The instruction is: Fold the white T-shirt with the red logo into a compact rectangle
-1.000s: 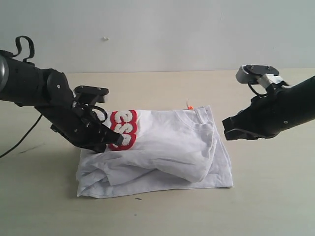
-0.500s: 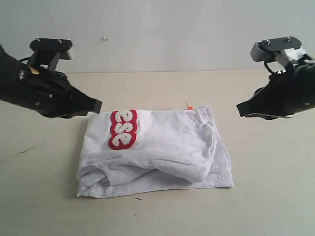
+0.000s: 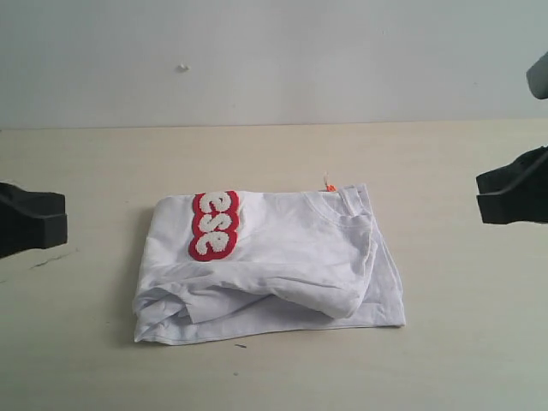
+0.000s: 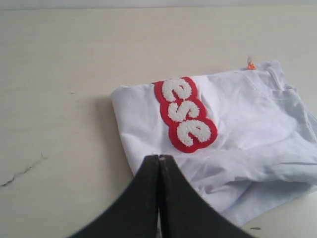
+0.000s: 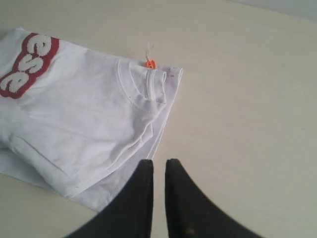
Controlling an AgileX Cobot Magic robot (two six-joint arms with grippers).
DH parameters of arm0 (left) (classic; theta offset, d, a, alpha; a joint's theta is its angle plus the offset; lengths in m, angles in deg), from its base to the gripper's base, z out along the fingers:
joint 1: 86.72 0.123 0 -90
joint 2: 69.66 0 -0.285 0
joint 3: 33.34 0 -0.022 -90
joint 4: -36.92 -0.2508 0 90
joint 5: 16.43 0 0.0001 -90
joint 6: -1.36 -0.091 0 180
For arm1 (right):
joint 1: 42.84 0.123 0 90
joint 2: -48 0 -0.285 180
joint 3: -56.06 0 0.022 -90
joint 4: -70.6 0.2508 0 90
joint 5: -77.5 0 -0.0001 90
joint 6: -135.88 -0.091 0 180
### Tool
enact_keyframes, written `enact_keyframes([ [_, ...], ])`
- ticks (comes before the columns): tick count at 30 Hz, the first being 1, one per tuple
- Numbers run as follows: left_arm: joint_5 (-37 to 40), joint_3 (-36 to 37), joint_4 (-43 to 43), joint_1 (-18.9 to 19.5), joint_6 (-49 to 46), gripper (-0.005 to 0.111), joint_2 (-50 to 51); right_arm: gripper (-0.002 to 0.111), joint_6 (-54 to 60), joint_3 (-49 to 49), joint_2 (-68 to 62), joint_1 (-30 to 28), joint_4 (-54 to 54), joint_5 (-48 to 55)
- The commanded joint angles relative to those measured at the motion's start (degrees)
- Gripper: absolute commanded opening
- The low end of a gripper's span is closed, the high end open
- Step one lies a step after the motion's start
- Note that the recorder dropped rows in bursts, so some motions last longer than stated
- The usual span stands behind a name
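Pale beige tabletop [image 3: 428, 360] w/ a plain white wall [image 3: 274, 60] behind.

Exterior view: the white T-shirt [image 3: 282, 274] lies mid-table, folded to a rough rectangle. Its red logo [image 3: 214, 225] faces up at the far-left corner, and an orange tag [image 3: 330, 186] pokes out at the far edge by the collar [image 3: 338, 210]. The near edge looks bunched, w/ uneven layers. My left gripper [image 3: 60, 218] sits at the left frame edge and my right gripper [image 3: 484, 195] at the right edge. Both are well apart from the cloth, prob. so the fold lies undisturbed.

Left wrist view: my left jaws are pressed together w/ nothing between them, pointing toward the shirt's logo end.

Right wrist view: my right jaws are a sliver apart and pinching nothing. They're over bare table on the shirt's collar side.

By my read, folding is approx. done, though the lumpy near edge may want a tidy.
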Motion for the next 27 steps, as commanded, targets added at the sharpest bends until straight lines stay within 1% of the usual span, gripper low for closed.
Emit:
enact_keyframes([
  [1, -0.6, 3.3, 1.0, 0.3, 1.2, 0.000, -6.2, 0.011, -0.4, 2.1, 6.0, 0.1, -0.1, -0.2],
  [4, -0.6, 6.0, 1.0, 0.3, 1.3, 0.000, -11.5, 0.011, -2.3, 3.1, 10.2, 0.1, -0.1, 0.3],
  [8, 0.0, 8.3, 1.0, 0.3, 1.7, 0.000, -15.2, 0.011, -2.4, 4.3, 13.3, 0.1, -0.1, 0.6],
  [12, 2.7, 8.8, 1.0, 0.3, 1.7, 0.000, -17.8, 0.011, -2.4, 4.6, 14.5, 0.1, -0.1, 2.2],
  [17, 5.0, 8.8, 1.6, 0.3, 1.7, 0.000, -19.5, 0.011, -3.3, 4.6, 14.7, 0.1, -0.1, 3.7],
  [19, 5.0, 8.8, 1.6, 0.3, 1.7, 0.000, -19.5, 0.011, -5.1, 4.6, 14.7, 0.1, -0.1, 3.7],
  [27, 5.0, 8.8, 1.6, 0.3, 1.5, 0.000, -19.5, 0.011, -5.3, 4.6, 14.7, 0.1, 0.6, 2.6],
])
